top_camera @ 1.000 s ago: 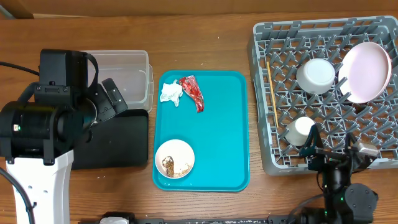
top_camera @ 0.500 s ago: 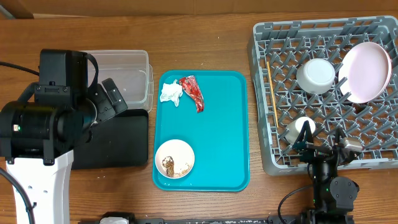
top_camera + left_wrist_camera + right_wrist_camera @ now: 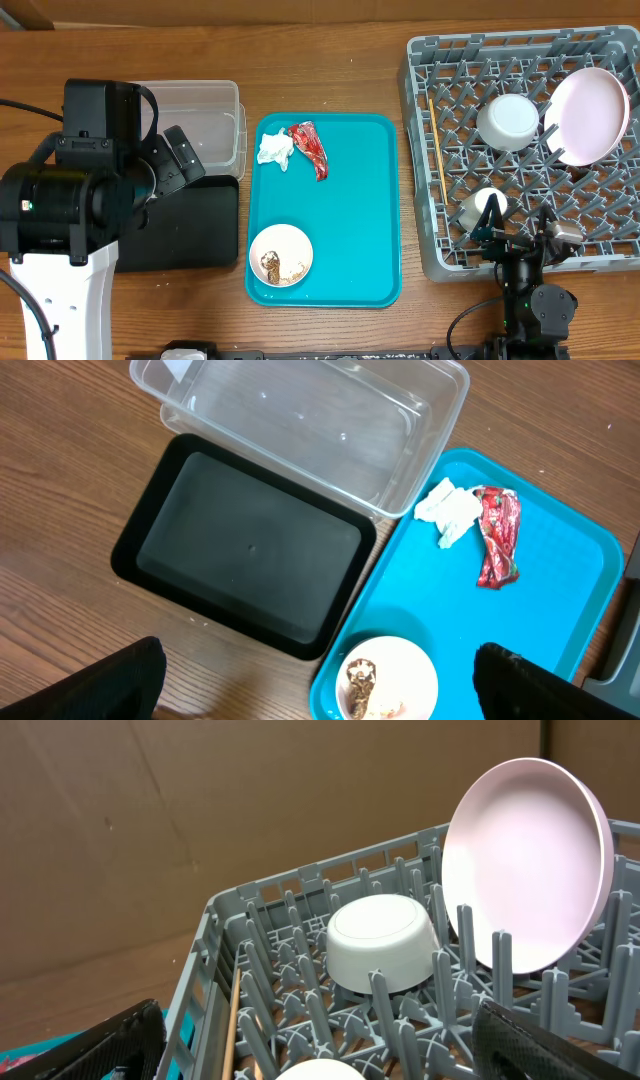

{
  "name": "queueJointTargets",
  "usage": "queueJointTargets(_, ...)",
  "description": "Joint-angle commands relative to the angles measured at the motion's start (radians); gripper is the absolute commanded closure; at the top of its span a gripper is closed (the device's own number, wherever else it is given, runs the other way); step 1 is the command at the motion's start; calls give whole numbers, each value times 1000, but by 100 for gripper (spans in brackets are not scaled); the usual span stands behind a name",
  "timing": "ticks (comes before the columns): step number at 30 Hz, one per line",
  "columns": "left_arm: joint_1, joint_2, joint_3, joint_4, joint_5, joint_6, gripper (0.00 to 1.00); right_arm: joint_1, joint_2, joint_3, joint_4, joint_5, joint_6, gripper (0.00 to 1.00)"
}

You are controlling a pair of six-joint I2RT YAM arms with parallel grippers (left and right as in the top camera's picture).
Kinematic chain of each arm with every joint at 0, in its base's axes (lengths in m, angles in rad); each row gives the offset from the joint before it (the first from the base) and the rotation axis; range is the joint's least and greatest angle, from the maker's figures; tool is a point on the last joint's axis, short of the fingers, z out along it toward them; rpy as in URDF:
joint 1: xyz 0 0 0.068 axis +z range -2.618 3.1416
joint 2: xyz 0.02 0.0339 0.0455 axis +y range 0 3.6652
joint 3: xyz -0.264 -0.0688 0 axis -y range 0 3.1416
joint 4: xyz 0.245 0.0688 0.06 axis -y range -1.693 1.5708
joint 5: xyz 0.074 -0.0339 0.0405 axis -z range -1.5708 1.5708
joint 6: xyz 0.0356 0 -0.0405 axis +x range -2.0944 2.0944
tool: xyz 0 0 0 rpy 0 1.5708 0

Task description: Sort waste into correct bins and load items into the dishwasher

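On the teal tray (image 3: 350,230) lie a crumpled white tissue (image 3: 275,150), a red wrapper (image 3: 311,148) and a small white bowl (image 3: 280,254) with food scraps. The clear tub (image 3: 205,125) and black tray (image 3: 185,230) sit to its left. The grey dish rack (image 3: 420,150) holds the plate (image 3: 588,115), an upturned bowl (image 3: 508,121), a cup (image 3: 484,208) and a chopstick (image 3: 437,150). My right gripper (image 3: 520,232) is open and empty over the rack's front, beside the cup. My left gripper (image 3: 335,682) is open and empty, high above the black tray.
The left arm's body (image 3: 75,200) covers the left part of the black tray in the overhead view. Upright pegs (image 3: 385,1010) stand close in front of the right fingers. Bare wood lies between the teal tray and the rack.
The right arm shifted left and a little farther over the rack's front edge, toward the cup, then stopped. The left arm and all objects are unmoved.
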Motion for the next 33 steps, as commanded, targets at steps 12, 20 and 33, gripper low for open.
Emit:
queueJointTargets(12,4,5,7,39,54,-56,0,-6,-10,-11,6,2,0,0)
queueJointTargets(20,-71,75,-13,222,417,-21,0,-6,-10,-11,6,2,0,0)
queueJointTargets(33,-382,562,-13,404,85,-134,18,-6,-10,-11,6,2,0,0)
